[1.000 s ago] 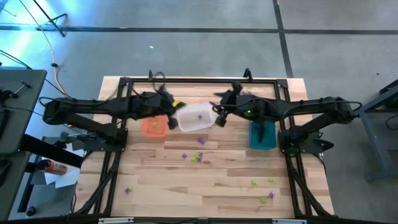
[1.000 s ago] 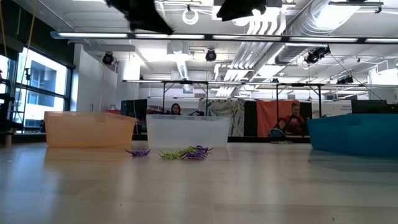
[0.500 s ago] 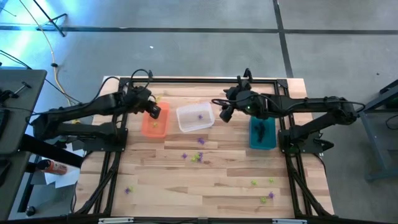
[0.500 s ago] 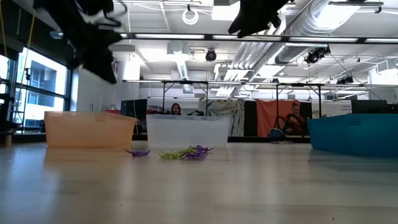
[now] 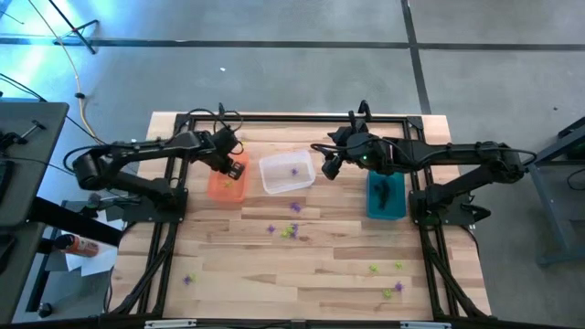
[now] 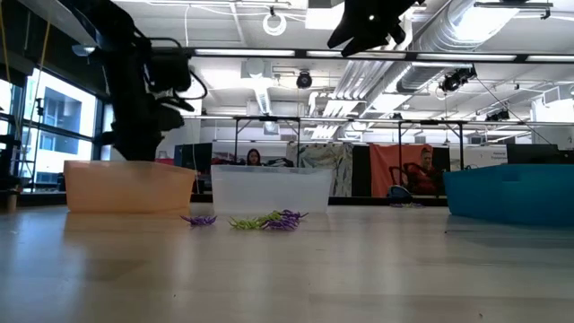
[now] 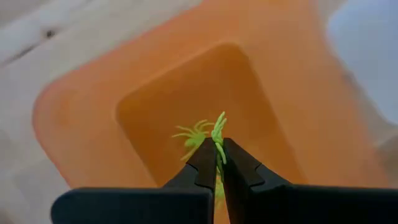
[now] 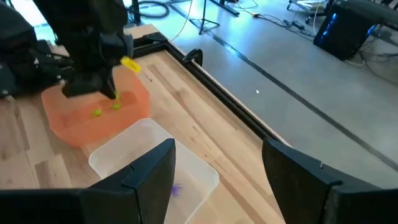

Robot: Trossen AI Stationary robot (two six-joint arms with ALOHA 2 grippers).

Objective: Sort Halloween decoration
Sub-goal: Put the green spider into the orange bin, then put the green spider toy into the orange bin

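Observation:
My left gripper (image 5: 232, 170) hangs over the orange bin (image 5: 222, 187), pointing down, shut on a yellow-green Halloween decoration (image 7: 219, 127). A second yellow-green one (image 7: 191, 134) lies on the orange bin's floor. The clear bin (image 5: 288, 174) holds a purple one (image 5: 294, 170). My right gripper (image 5: 329, 167) stands open in the air between the clear bin and the teal bin (image 5: 386, 197), touching nothing. Several purple and green decorations (image 5: 291, 230) lie loose on the table. My left gripper pinches the yellow-green decoration (image 7: 218, 138) between the free ends of its two fingers (image 7: 205, 158). The fingers come from above, pointing steeply down. The decoration sticks out past the tips (image 8: 116, 103), clear of the orange bin's floor.
The three bins stand in a row along the table's far part. Loose decorations lie mid-table (image 5: 271, 228), near the front left (image 5: 189, 280) and front right (image 5: 388, 292). A black frame (image 5: 292, 117) runs round the table's edges.
My left gripper has swung from beside the clear bin toward the table's left, over the orange bin, has come down and has tipped to point steeply down, staying shut on the yellow-green decoration.

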